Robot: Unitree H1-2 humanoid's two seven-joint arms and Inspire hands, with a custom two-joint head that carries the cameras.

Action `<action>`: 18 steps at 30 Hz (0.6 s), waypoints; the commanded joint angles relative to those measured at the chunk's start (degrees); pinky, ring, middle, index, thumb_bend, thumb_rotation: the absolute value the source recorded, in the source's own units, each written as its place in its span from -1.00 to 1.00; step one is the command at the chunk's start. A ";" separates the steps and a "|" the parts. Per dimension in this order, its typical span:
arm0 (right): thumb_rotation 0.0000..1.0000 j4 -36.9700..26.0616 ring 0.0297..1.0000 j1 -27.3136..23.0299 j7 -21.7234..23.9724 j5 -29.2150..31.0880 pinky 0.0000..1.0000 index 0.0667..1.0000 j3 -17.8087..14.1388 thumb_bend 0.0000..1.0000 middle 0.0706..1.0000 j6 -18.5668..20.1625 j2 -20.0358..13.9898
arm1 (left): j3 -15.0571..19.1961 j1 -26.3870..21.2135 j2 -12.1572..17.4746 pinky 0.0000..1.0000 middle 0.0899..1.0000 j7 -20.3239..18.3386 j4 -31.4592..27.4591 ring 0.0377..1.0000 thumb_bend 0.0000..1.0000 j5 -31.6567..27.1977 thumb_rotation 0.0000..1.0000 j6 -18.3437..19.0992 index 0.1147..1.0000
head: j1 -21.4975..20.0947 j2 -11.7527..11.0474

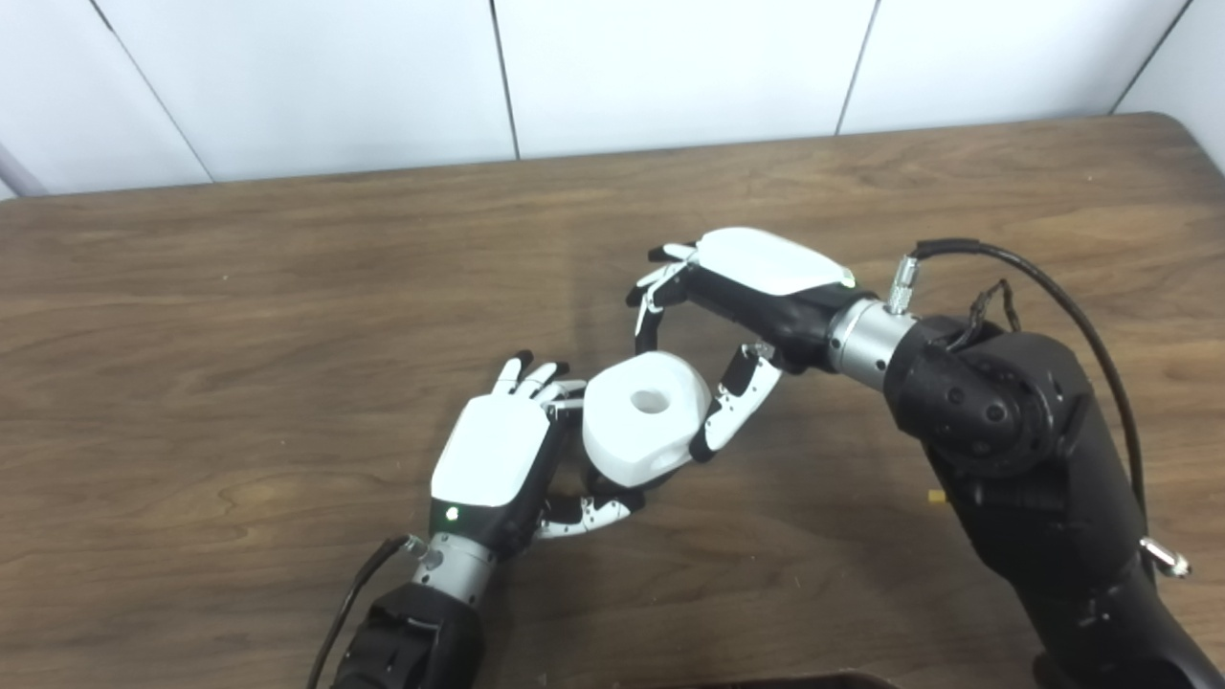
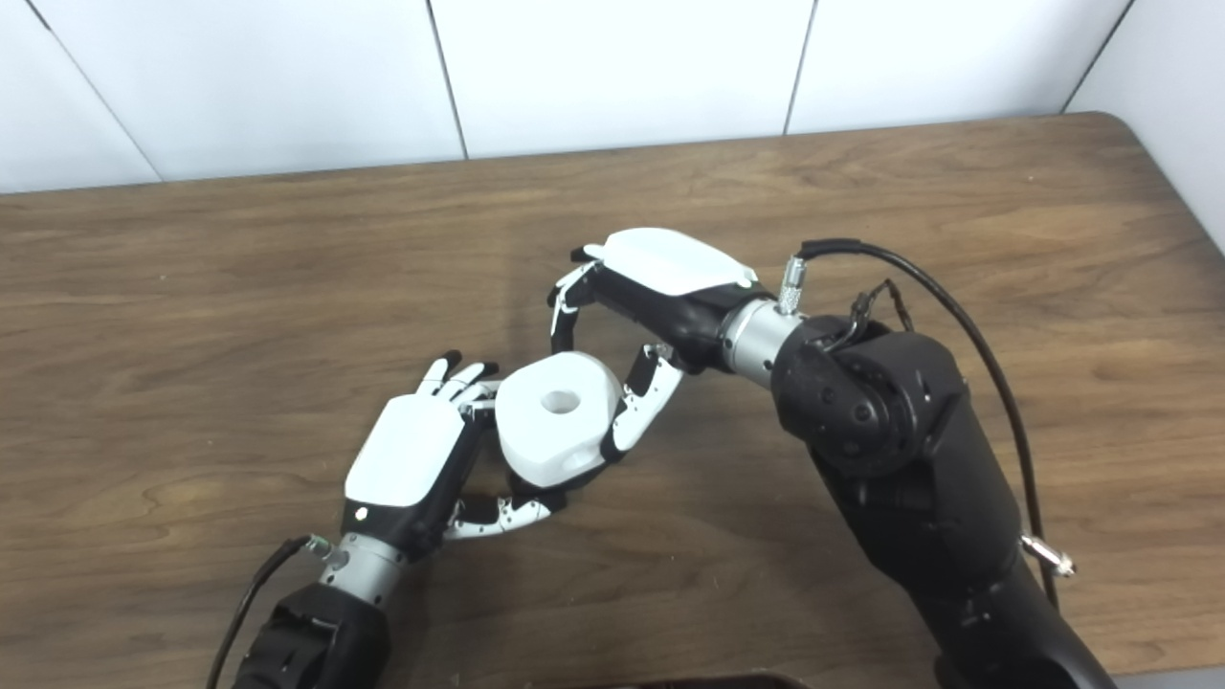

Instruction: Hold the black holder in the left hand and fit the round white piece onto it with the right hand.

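Sitting above the desk (image 1: 239, 287), white piece (image 1: 643, 418), hole up, cupped by left robot hand (image 1: 498, 459). Black holder hidden, if there. Right robot hand (image 1: 737, 306) open, thumb touching the piece.

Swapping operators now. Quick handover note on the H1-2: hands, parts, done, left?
Left hand: fingers curled around the base under the white piece; holder itself hidden, grip not confirmed.
Right hand: thumb against the piece's right side, other fingers apart above it.
Piece sits over the left hand, hole up, above the table.
Done: piece appears placed on the holder.
Left: check seating, then release.
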 commanded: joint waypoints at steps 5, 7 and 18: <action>-0.73 -0.88 0.95 -1.02 -1.75 0.31 1.00 -0.11 -0.50 0.05 0.67 -0.98 -0.44 | -0.43 -0.51 -0.20 1.00 0.55 -0.35 -0.43 0.80 0.04 0.68 -0.90 -0.18 -0.16 | 0.00 -0.07; -0.73 -0.91 0.94 -0.87 -1.79 0.23 1.00 -0.11 -0.44 0.05 0.67 -0.98 -0.41 | -0.45 -0.49 -0.24 1.00 0.55 -0.34 -0.45 0.80 0.04 0.73 -0.90 -0.14 -0.16 | 0.09 -0.04; -0.73 -0.69 0.95 0.16 -2.62 -0.03 1.00 -0.11 0.43 0.05 0.69 -1.00 -0.15 | -0.40 -0.50 -0.37 1.00 0.55 -0.46 -0.65 0.80 0.04 0.46 -0.90 -0.06 -0.16 | 0.17 -0.01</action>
